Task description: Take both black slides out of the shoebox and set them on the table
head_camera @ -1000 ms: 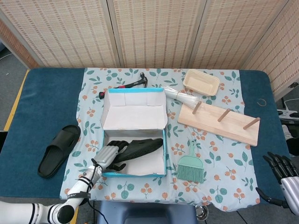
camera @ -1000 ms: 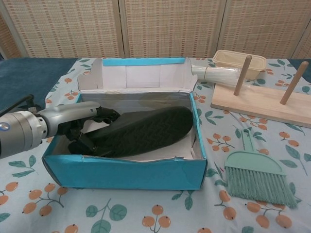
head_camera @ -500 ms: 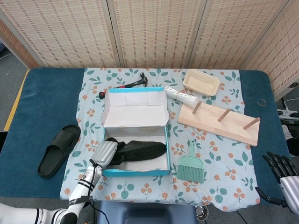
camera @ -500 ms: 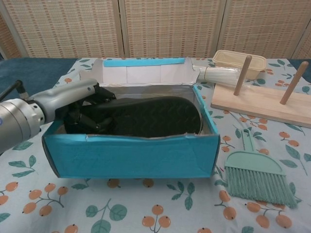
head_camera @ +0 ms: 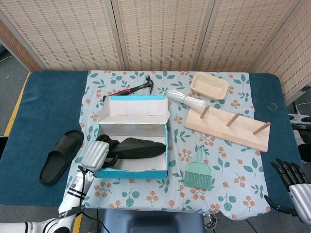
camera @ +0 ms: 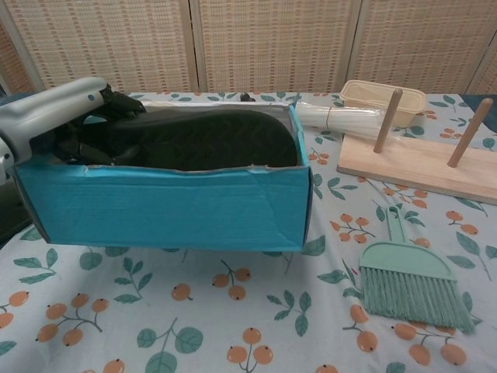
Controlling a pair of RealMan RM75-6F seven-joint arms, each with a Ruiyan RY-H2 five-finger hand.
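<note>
Above the floral cloth (head_camera: 146, 194) in the head view, the blue shoebox (head_camera: 131, 171) is lifted near the middle with its lid flap (head_camera: 134, 107) raised at 12 o'clock. 1 black slide (head_camera: 137, 147) lies inside it, and the left hand (head_camera: 97, 154) reaches over the box's 9 o'clock end with its fingers curled around that slide's near end, grasping it. The other black slide (head_camera: 60, 156) rests on the dark blue table (head_camera: 43, 107) further toward 9 o'clock, apart from the box. The right hand (head_camera: 291, 182) hangs at the table's 4 o'clock corner, fingers spread, holding nothing. A green brush (head_camera: 198, 173) lies at 3 o'clock of the box, a wooden peg board (head_camera: 228, 127) beyond it

In the chest view, the shoebox (camera: 163, 210) fills the left half, the slide (camera: 202, 138) showing above its front wall, with the left hand (camera: 58, 116) clasping it at 9 o'clock. The brush (camera: 408, 284) lies at 4 o'clock
</note>
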